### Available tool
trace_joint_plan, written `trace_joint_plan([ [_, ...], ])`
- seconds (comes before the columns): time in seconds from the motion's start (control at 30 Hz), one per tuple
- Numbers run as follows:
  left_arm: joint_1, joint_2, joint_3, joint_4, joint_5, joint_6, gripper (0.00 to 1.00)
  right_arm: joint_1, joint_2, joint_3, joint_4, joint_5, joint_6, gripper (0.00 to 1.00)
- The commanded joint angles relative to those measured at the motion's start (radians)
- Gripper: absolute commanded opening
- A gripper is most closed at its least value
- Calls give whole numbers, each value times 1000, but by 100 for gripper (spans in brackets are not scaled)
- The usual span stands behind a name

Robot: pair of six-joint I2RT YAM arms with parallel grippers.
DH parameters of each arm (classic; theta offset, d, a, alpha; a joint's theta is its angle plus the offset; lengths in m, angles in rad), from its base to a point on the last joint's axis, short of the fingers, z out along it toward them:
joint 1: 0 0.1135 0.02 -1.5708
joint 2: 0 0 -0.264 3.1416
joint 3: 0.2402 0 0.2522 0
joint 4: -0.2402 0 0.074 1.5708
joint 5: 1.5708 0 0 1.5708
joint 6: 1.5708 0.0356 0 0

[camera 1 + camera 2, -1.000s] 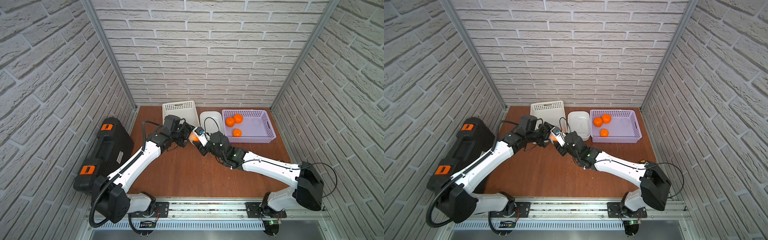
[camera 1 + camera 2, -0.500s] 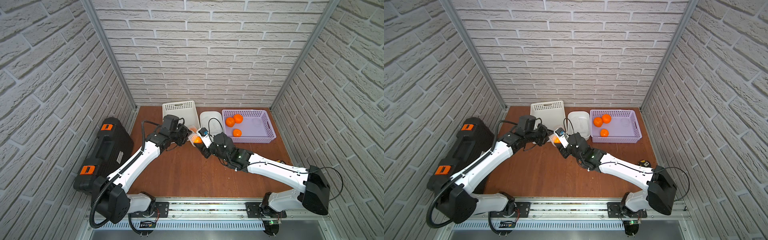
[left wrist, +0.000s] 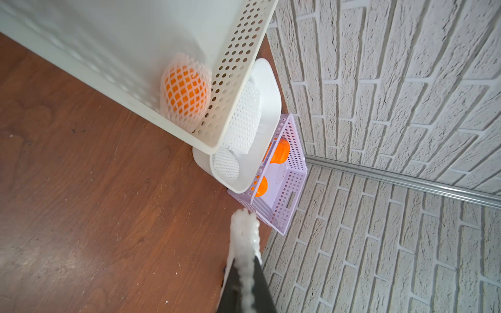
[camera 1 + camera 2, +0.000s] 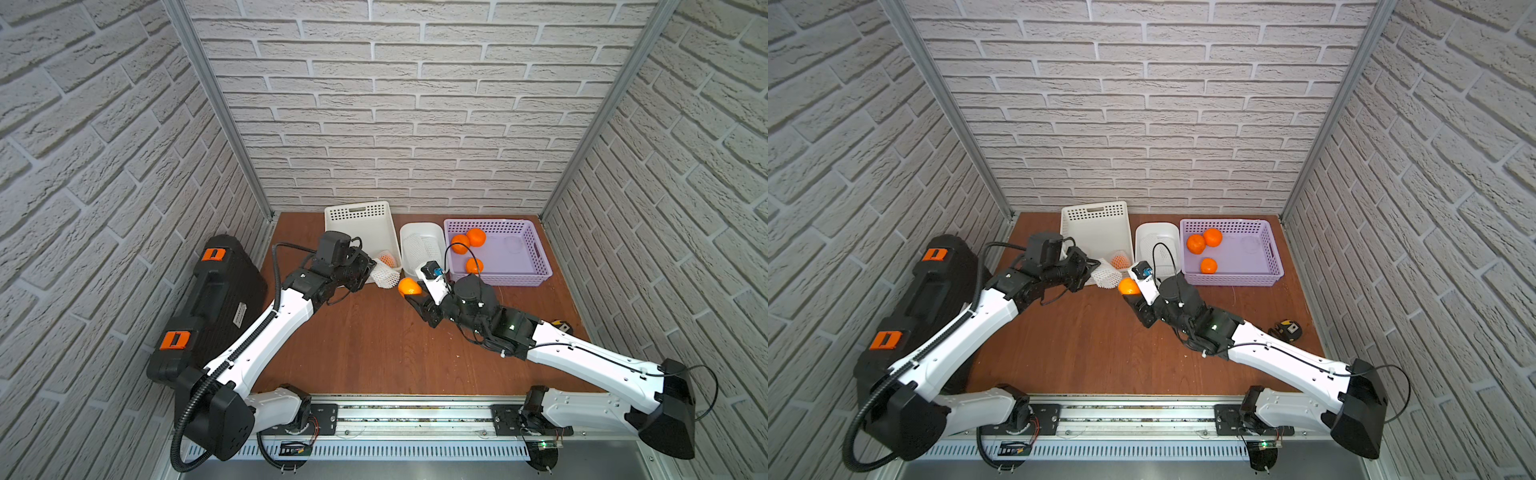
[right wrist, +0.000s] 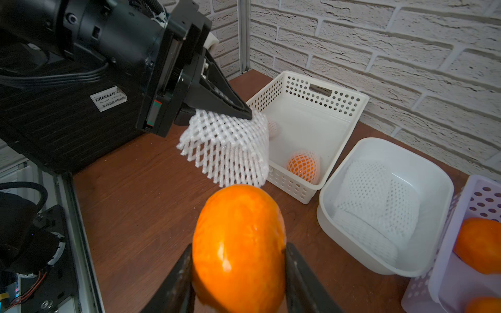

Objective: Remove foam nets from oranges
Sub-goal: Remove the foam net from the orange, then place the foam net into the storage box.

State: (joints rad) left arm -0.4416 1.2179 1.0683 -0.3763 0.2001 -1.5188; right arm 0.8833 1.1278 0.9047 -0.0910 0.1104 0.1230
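Table (image 4: pixel 374 345): white basket (image 4: pixel 357 212), tub (image 4: pixel 422 225), purple basket (image 4: pixel 498 279)

Left arm (image 4: pixel 270 332) extended forward, left gripper (image 5: pixel 240 115) pinched tight on a foam net (image 5: pixel 227 151) hanging from its tips, right arm (image 4: pixel 582 357) angled inward, right gripper (image 5: pixel 238 271) part-spread, clasping a bare orange (image 5: pixel 238 230) between its fingers, near the left pincer

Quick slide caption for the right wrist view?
Right end effector grips a bare orange; left end effector pinches the empty foam net.
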Motion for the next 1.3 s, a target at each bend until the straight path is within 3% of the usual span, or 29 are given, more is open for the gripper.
trace_joint_plan([
  [0.0, 29, -39, -48, 72, -64, 32, 0, -27, -76, -28, -38, -5, 68, 8],
  [0.17, 62, -54, -66, 82, -91, 100, 0, -113, -226, -110, -36, -25, 146, 9],
  [0.33, 58, -55, -75, 117, -133, 231, 0, -267, -298, -145, -81, -90, 217, 9],
  [0.5, -9, 32, -28, 160, -183, 373, 0, -405, -277, -126, -130, -159, 269, 10],
  [0.67, -92, 160, 33, 301, -133, 485, 0, -500, -238, -95, -192, -165, 328, 10],
  [0.83, -163, 327, 196, 310, -108, 643, 0, -608, -233, -108, -215, -190, 377, 12],
  [1.07, -169, 697, 547, 219, 85, 795, 0, -752, -196, -112, -226, -273, 417, 14],
  [1.27, -133, 951, 769, 235, 209, 757, 0, -836, -155, -98, -232, -313, 423, 15],
])
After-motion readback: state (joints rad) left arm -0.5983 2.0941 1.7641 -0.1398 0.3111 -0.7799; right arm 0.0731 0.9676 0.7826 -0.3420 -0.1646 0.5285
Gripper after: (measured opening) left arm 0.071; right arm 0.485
